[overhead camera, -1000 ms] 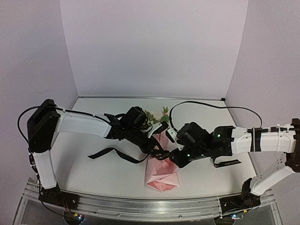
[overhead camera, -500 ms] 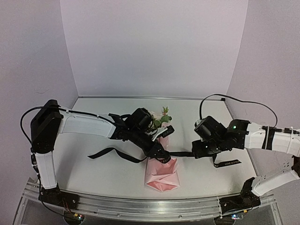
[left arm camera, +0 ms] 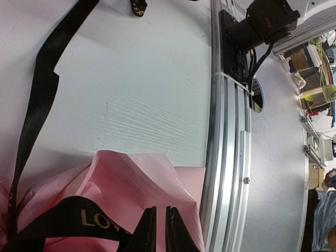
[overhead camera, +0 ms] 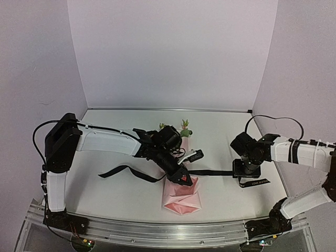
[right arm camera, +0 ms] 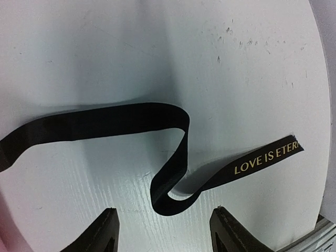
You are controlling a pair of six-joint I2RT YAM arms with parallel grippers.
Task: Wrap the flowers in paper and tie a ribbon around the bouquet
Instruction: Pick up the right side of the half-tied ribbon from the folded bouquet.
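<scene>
**Top external view.** Over the preceding second the right gripper had withdrawn from beside the bouquet to the right side of the table, where one end of the ribbon already lay. That strand now ran nearly straight from the bouquet to the gripper. The other end trailed away to the left. The left gripper had shifted down onto the upper part of the paper cone. The flowers showed only as a few leaves and blooms behind the left arm.

**Left wrist view.** The left gripper was clenched, its jaws almost touching, directly over the pink paper. The ribbon crossed the paper just beside the fingertips. Whether the jaws pinched anything could not be determined.

**Right wrist view.** The right gripper was released, jaws spread wide. The ribbon lay slack in a loop on the table between and ahead of the fingers, touching neither.

**Assessment.** The wrapping appeared complete. The right tail lay on the table, and no knot was visible. Tying likely remained, beginning with a fresh grasp on a ribbon end.
</scene>
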